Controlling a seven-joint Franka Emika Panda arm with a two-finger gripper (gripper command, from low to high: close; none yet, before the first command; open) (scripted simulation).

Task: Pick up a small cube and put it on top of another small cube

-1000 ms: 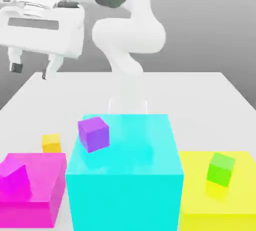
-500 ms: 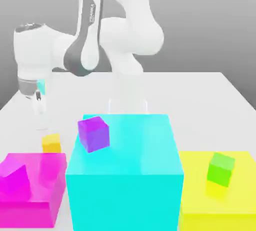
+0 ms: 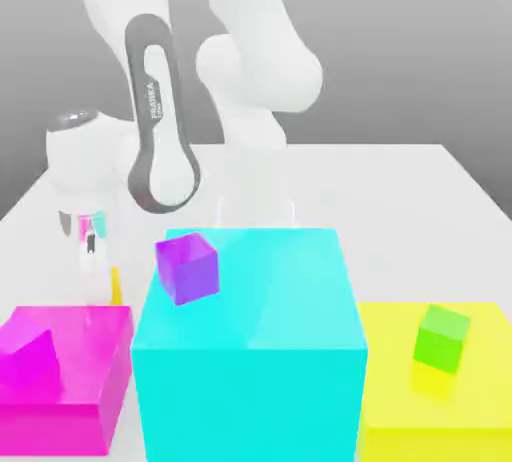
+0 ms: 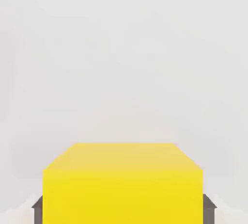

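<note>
Gripper down at the table, closed on the small yellow-orange cube with dark fingertips at both side faces.

In the exterior view, cube mostly hidden behind the pale hand, only a thin orange sliver showing beside the cyan block, just behind the magenta block. Small green cube tilted atop the yellow block, well apart. Purple cube on the cyan block; magenta cube on the magenta block.

Yellow-orange cube mostly hidden behind arm.
</note>
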